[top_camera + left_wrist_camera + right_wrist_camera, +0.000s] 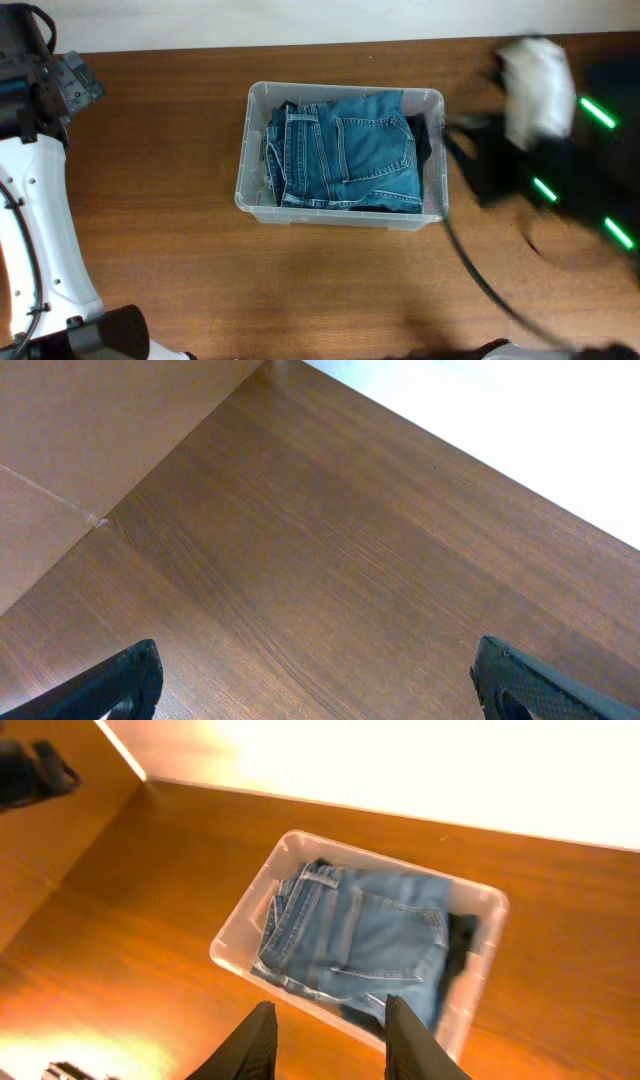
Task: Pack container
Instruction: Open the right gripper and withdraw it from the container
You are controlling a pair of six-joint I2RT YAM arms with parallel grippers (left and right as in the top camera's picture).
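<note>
The container [250, 160] is a clear plastic tub in the middle of the table. Folded blue jeans [350, 150] fill most of it, and a dark garment [426, 135] is tucked along its right end. In the right wrist view the container [238, 938] with the jeans [355, 935] lies ahead of and below my right gripper [330, 1020], whose fingers stand apart with nothing between them. The right arm [540, 150] is a blur just right of the tub. My left gripper [315, 680] is wide open above bare wood at the far left.
The left arm's white forearm reaches along the left edge of the table. A cable [470, 270] trails from the right arm across the wood. The wall [520, 430] runs behind the table's back edge.
</note>
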